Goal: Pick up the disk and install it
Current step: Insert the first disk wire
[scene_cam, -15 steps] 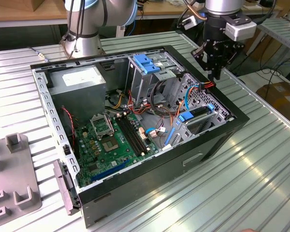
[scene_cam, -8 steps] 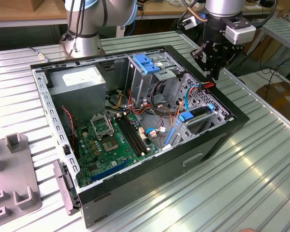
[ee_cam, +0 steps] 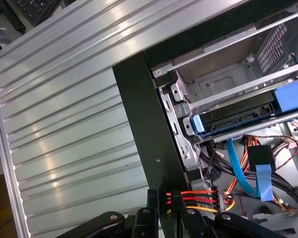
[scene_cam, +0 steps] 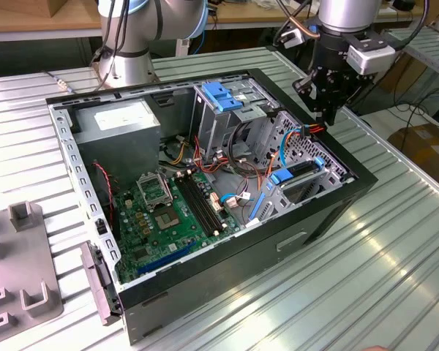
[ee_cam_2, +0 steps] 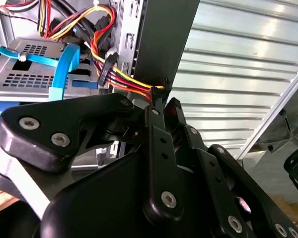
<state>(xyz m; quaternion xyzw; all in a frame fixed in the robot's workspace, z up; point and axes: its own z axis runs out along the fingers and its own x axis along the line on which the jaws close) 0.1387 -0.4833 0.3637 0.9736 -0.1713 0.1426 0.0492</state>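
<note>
The disk (scene_cam: 301,172), a grey slab with a bright blue carrier rail, lies in a slot of the lower drive cage inside the open computer case (scene_cam: 329,208). The first wrist view shows the disk (ee_cam: 238,122) seated between the cage's metal rails, blue end outward. My gripper (scene_cam: 326,115) hangs above the case's far corner on the exterior view's right, apart from the disk. In both wrist views its black fingertips (ee_cam_2: 157,105) stand close together, just over the case's black rim, with a bundle of red, orange and yellow wires (ee_cam: 201,198) running in between them.
A tall metal cage with a fixed blue latch (scene_cam: 221,95) stands mid-case, beside the motherboard (scene_cam: 168,212) and power supply (scene_cam: 121,124). Blue data cables (ee_cam: 238,171) loop near the drive cage. The case sits on a ribbed metal table (scene_cam: 380,270); a grey fixture (scene_cam: 22,256) lies at the exterior view's left.
</note>
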